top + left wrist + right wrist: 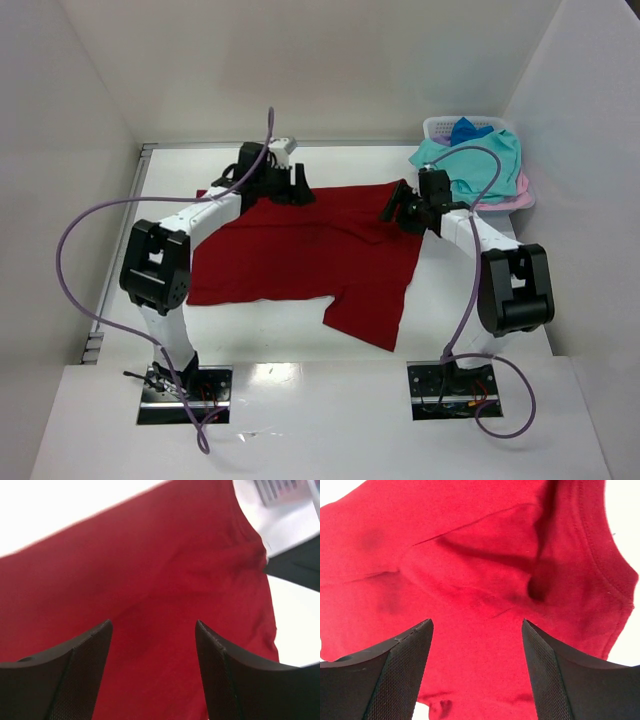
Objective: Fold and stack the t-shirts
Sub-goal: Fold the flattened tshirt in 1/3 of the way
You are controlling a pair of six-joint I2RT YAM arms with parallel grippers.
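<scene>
Here, the left hand (152, 625) is hovering with its fingers spread and nothing between them, looking down on smooth cloth of the dark red t-shirt (300, 250). The right hand (476, 622) is likewise standing released and empty, hanging over a rucked part of the same shirt where a hemmed sleeve is bunching into a deep crease.

In the top view both hands are sitting over the shirt's upper edge, the left one left of centre and the right one right of centre. The shirt is lying spread on the tabletop (260, 322) in the middle of the frame, mostly flat, with one flap trailing toward the lower middle. It is not yet folded.

I am judging that the first fold of this shirt is only beginning, or that the cloth is being laid out for it. The next move is probably calling for both hands to drop and pinch the edge under them. The right hand likely needs to flatten or gather the crumpled sleeve first.

Counting: two hands and one dark red shirt on the tabletop. One basket (440, 127) is sitting at the upper right. It is carrying one teal shirt (480, 160), one pink shirt (520, 190) and one blue shirt (468, 130), all unfolded.
</scene>
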